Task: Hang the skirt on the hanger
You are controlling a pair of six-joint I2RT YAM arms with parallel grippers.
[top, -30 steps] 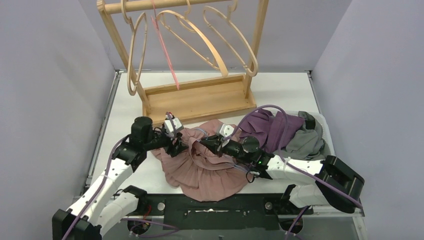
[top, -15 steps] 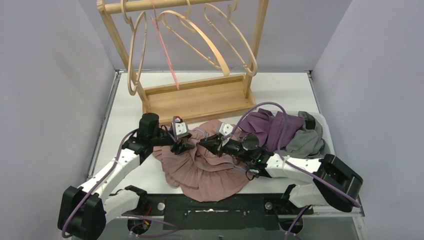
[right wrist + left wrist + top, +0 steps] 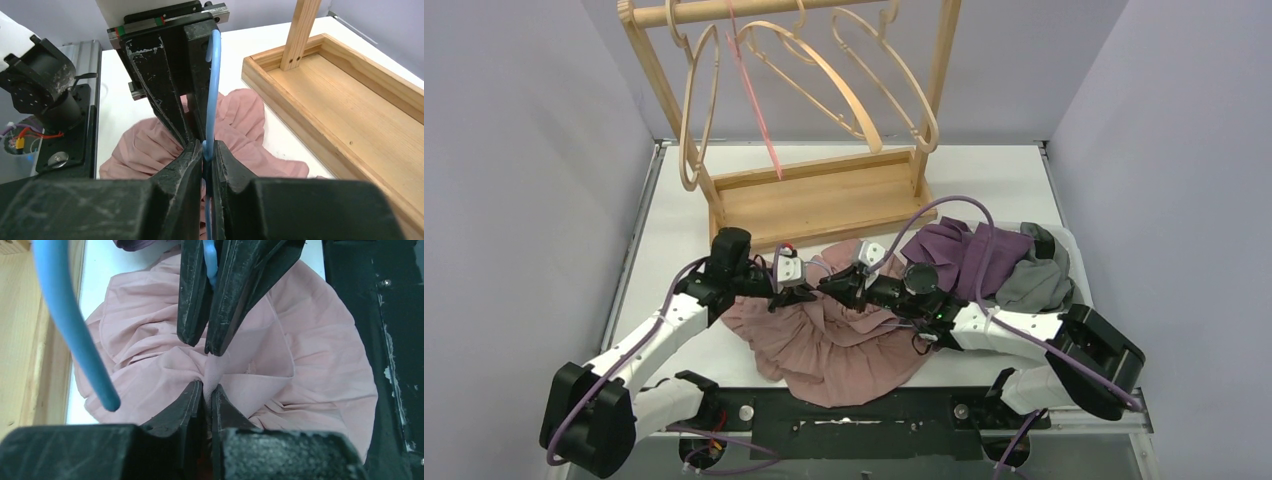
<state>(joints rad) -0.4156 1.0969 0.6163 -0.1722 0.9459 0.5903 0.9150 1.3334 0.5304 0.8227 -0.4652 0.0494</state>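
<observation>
White worktop [image 3: 674, 230] carries the pink skirt [image 3: 824, 345], heaped at lower centre of the top view. One fold is pinched tight in the left pincer [image 3: 206, 390]; the right pincer [image 3: 209, 149], nearly touching it, is clamped on the thin blue hanger [image 3: 213, 85].

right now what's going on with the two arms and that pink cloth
The left gripper is shut on a fold of the pink skirt, which lies bunched on the table before the wooden rack. The right gripper, tip to tip with it, is shut on a blue hanger. The skirt is not on the hanger yet.
</observation>
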